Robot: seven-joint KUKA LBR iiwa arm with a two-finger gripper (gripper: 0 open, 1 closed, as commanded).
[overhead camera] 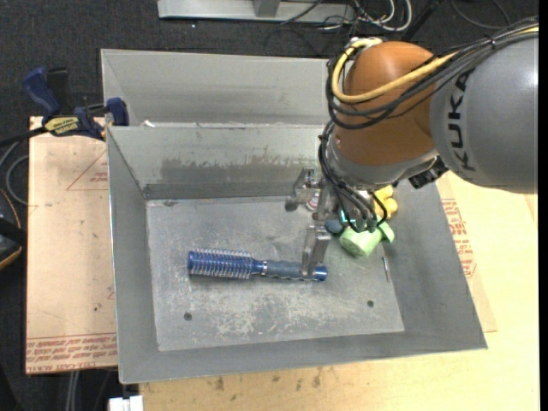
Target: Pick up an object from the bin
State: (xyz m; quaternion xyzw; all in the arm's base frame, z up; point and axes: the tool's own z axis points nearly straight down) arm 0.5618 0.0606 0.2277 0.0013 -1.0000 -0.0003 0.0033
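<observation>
The jaws were seen low in the bin (257,328), at about 2 o'clock from the middle of its floor, with their metal tip brought down to the handle end of a blue brush (248,267). Whether the jaws were apart or together could not be told, and no thing could be made out clamped between them. Contact between tip and handle could not be judged either.

The brush was laid flat across the middle of the floor, its bristled head pointed to 9 o'clock and its slim handle to 3 o'clock, with the handle's end just under the jaws.

Just beside the jaws, at 3 o'clock from them, a small pale green block (360,243) was found on the floor near the bin's right wall. A yellow piece (386,202) was seen just beyond it at 1 o'clock, partly hidden under the wrist; whether it was a loose thing or a part of the robot could not be told. A thin dark sliver (385,269) was seen at 5 o'clock from the green block.

Above the jaws the wrist was covered by a rounded orange cover (385,101), looped with yellow and black cables (402,77), and the grey arm (505,118) was carried off toward 2 o'clock.
</observation>
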